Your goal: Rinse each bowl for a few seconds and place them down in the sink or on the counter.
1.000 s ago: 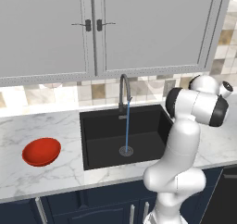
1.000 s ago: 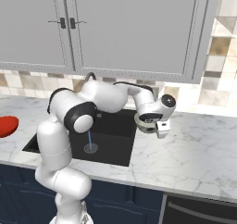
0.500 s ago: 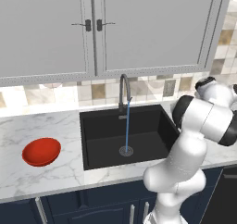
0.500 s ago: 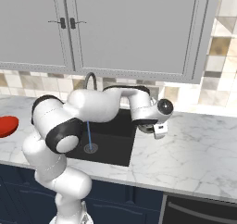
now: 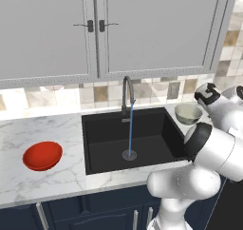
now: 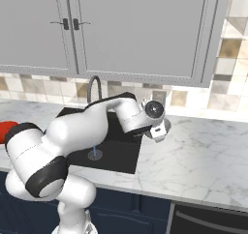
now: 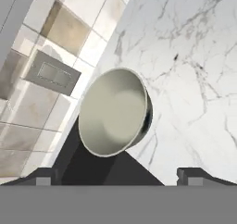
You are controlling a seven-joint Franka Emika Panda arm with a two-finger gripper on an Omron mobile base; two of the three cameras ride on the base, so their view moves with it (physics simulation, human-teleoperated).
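The cream-white bowl stands upright on the counter, right beside the sink's back right corner. My gripper hovers open just above it, fingertips spread wide and touching nothing. In the left base view the same bowl sits right of the black sink, below my hand. The red bowl lies on the counter left of the sink, and its edge shows in the right base view. A thin stream of water runs from the faucet into the drain.
A tiled backsplash with a wall outlet stands close behind the cream bowl. Grey wall cabinets hang above the counter. Open marble worktop stretches to the right of the sink.
My hand has lifted up and away from the cream bowl, which stays on the counter. The arm's elbow has swung right, uncovering the bowl in the left base view.
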